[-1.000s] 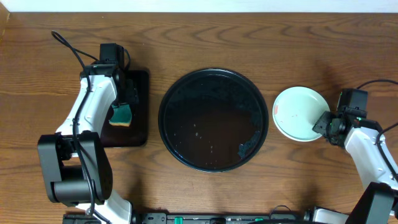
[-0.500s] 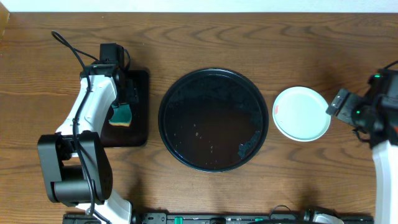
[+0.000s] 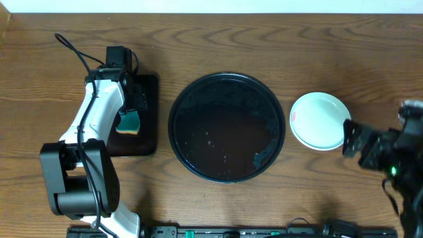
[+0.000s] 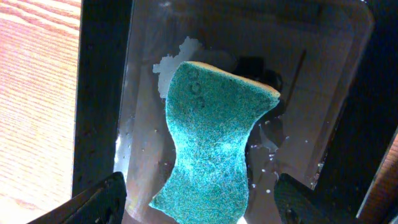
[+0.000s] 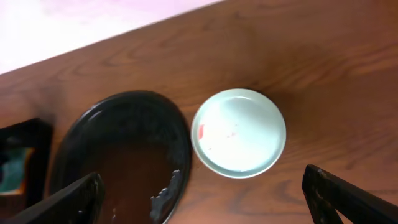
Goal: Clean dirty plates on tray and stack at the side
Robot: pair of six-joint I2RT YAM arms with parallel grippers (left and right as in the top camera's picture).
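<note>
Plate (image 3: 320, 121) lying free, right claw (image 5: 202, 177) wide open, touching nothing

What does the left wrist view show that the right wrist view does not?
Only the left wrist view: the teal sponge up close, lying among water drops, between the fingers of the open left gripper, which do not touch it.
Only the right wrist view: a mint-green plate with a red smear, on the tabletop beside the round black tray, and the open, empty right gripper.
Both: the brown wood tabletop and the small rectangular black tray, blurred at the right wrist view's left edge.
</note>
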